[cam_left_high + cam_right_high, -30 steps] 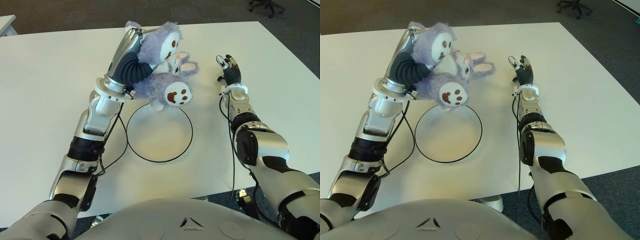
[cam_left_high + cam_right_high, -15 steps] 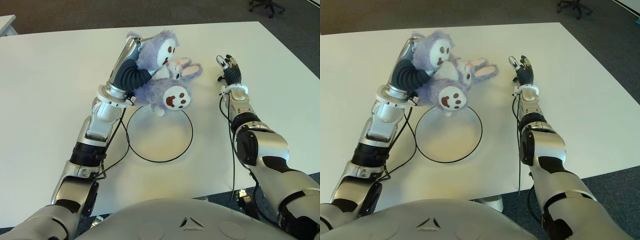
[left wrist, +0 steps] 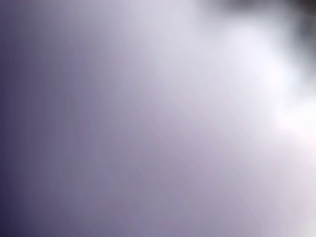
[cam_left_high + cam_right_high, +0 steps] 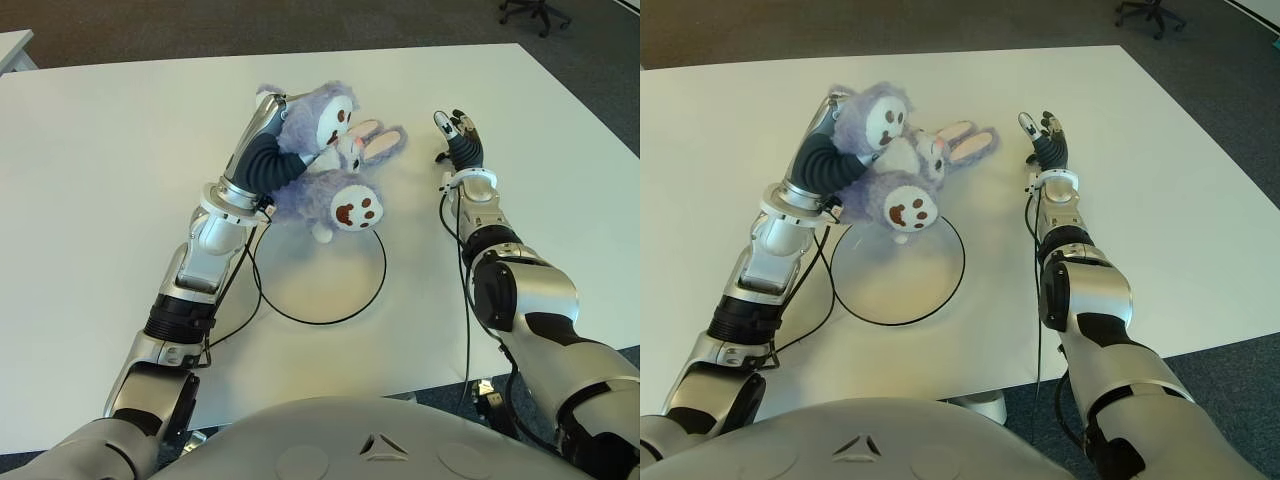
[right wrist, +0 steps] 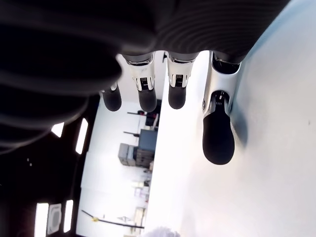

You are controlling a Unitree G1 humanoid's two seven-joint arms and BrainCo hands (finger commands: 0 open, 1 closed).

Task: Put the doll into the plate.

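Left robot hand [image 4: 275,130] grasping doll [image 4: 335,165], white table [image 4: 100,180], right robot hand [image 4: 458,135] spread, grey carpet [image 4: 300,22]

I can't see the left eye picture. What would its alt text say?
A humanoid robot's left hand holds a fluffy purple doll over the far rim of a round white plate on a white table. Its right hand shows to the doll's right, fingers open, holding nothing.

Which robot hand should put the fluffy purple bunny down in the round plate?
The left hand. It already holds the doll above the far edge of the plate, so it only needs lowering. The right hand is open, off to the doll's right.
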